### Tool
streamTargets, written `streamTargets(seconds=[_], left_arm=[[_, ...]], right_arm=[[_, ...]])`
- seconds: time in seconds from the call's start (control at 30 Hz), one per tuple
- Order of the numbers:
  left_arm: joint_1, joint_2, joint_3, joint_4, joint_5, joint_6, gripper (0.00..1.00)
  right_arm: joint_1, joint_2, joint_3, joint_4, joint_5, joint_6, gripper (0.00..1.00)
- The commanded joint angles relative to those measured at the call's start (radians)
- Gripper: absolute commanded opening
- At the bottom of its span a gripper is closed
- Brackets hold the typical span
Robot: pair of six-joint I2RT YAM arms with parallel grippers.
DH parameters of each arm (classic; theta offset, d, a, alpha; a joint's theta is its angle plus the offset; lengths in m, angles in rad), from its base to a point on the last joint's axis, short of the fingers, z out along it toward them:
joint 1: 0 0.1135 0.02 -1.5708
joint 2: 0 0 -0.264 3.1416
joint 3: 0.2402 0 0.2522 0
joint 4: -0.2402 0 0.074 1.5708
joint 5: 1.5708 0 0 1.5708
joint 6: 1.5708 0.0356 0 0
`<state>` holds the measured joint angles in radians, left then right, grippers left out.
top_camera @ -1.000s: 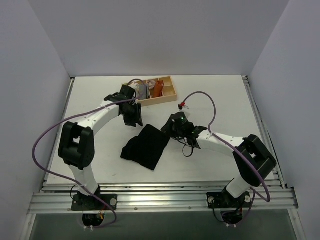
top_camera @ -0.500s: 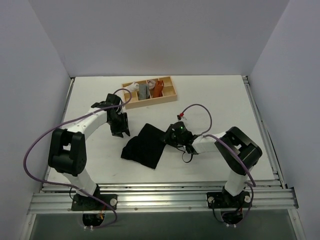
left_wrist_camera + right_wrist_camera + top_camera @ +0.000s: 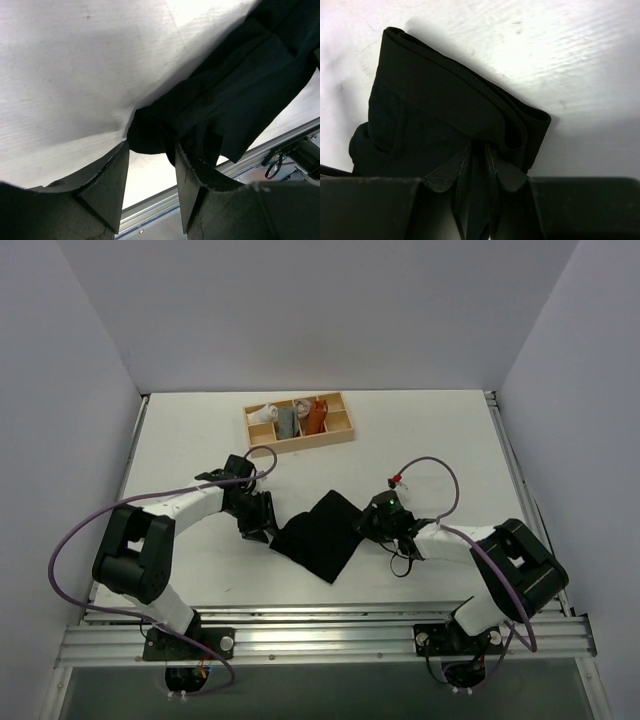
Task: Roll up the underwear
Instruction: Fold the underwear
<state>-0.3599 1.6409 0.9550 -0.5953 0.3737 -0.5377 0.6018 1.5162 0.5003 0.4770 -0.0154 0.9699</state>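
Underwear [image 3: 325,538]: a flat black diamond on the desk [image 3: 450,440], between the two arms and well apart from the wooden tray [image 3: 300,446].
Left pincer [image 3: 151,146]: its jaws stand wide and straddle the garment's left corner. Cloth bunches between the fingers but nothing is clamped, so it looks poised to take that corner.
Right pincer [image 3: 477,150]: its jaws are almost together, pinching a folded edge at the right corner.
Why so held: a grip on opposite corners would let the cloth be drawn taut and square before rolling.
Progress: no roll has formed yet, so this looks like an early step.
Tray: it carries small cloth rolls [image 3: 293,418] and is likely the destination.
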Motion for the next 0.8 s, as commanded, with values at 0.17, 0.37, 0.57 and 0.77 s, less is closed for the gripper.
streamTargets(seconds=[0.17,0.37,0.57,0.77], left_arm=[[-0.008,-0.056,0.004,0.083,0.013,-0.059,0.50],[-0.022,-0.061,0.025,0.106,0.039,-0.091,0.51],[-0.037,-0.012,0.080,0.071,0.057,-0.084,0.55],[-0.063,0.040,0.053,0.090,0.018,-0.071,0.50]], right_arm=[[-0.005,-0.132,0.116,-0.297,0.091,-0.062,0.17],[-0.007,-0.122,0.256,-0.341,0.092,-0.095,0.18],[-0.004,0.039,0.354,-0.276,0.046,-0.143,0.18],[-0.005,0.208,0.420,-0.226,0.026,-0.161,0.18]])
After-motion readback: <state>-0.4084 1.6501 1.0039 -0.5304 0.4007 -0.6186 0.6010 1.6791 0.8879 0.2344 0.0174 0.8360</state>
